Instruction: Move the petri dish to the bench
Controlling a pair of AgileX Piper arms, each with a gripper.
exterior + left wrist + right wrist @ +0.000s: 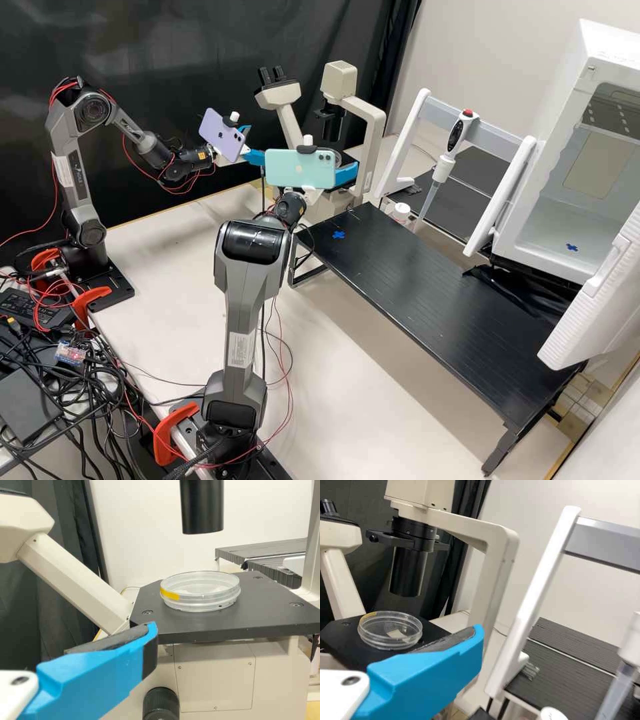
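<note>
In the high view, the left gripper [251, 143] is at the back left, its blue fingers apart. The right gripper [345, 176] is beside the microscope, behind a green phone that hides much of the stage. A clear, round petri dish [200, 597] with yellow tape lies flat on the black stage [225, 625]; the left gripper [149, 632] stands open in front, apart from it. In the right wrist view the petri dish [390, 632] rests beyond the right gripper [476, 636], whose dark pad is bare. The black bench [413, 280] stands right of the arms.
The microscope's black condenser [407, 572] hangs over the stage. A pipette [441, 167] hangs on a white stand [405, 143] behind the bench, near a small white-capped container [401, 211]. A white cabinet [547, 223] stands open at right. A blue cross [339, 235] marks the bench's far-left end.
</note>
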